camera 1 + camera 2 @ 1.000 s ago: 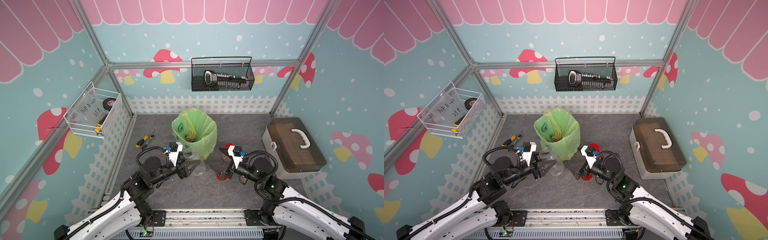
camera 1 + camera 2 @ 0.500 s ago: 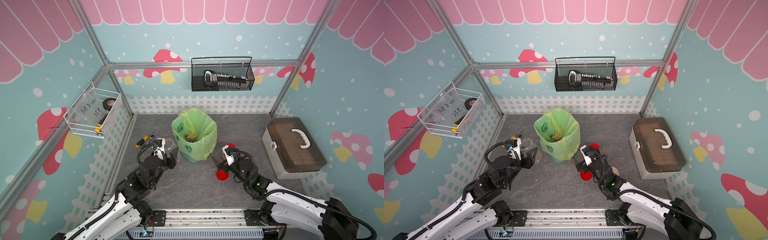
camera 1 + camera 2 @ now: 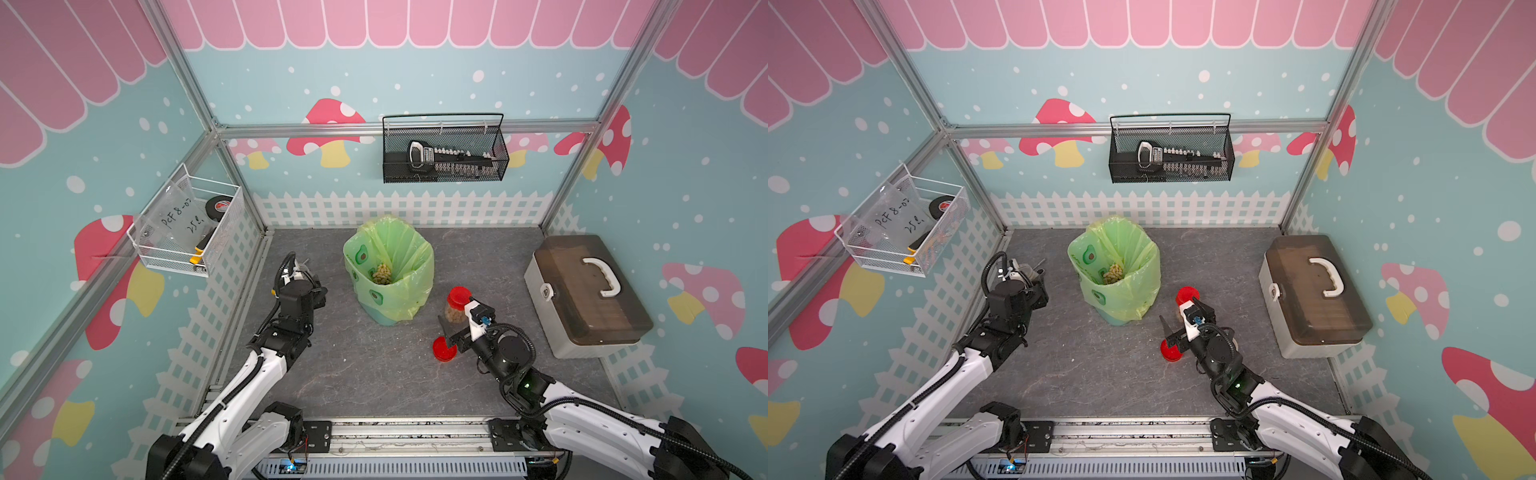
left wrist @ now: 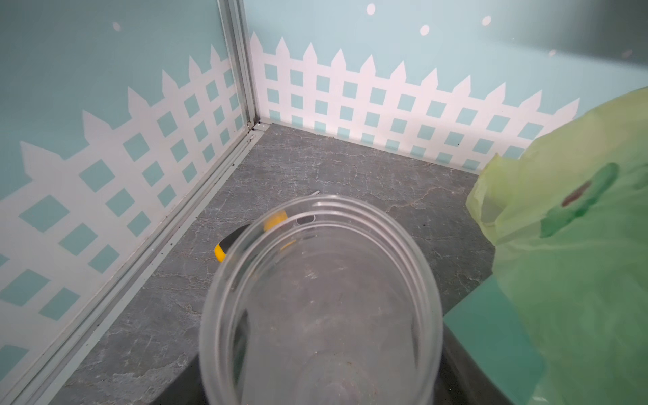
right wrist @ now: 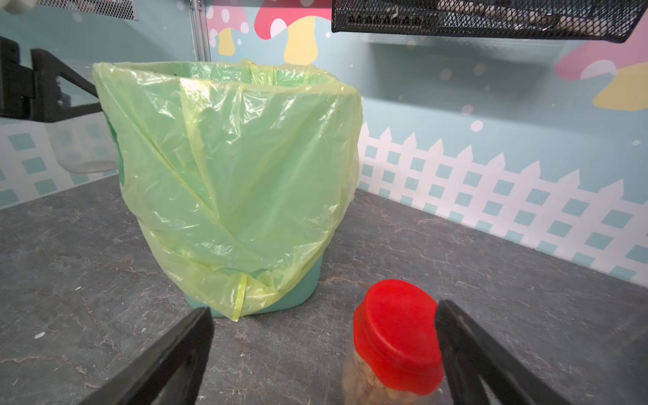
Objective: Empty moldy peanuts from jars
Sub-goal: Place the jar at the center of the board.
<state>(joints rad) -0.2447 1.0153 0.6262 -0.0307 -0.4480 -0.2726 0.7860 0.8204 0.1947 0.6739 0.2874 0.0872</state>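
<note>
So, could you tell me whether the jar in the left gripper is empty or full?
Empty: the lidless jar is see-through to the grey floor, with nothing inside.

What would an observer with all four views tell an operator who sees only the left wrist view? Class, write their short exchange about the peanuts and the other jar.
Operator: I see only an empty jar and the green bag. Are peanuts inside it?
Observer: Yes. In both top views a small heap of peanuts lies at the bottom of the bag.
Operator: Is another jar left to empty?
Observer: Yes. A lidded jar holding peanuts stands upright on the table beyond the open fingers of the right gripper.
</note>
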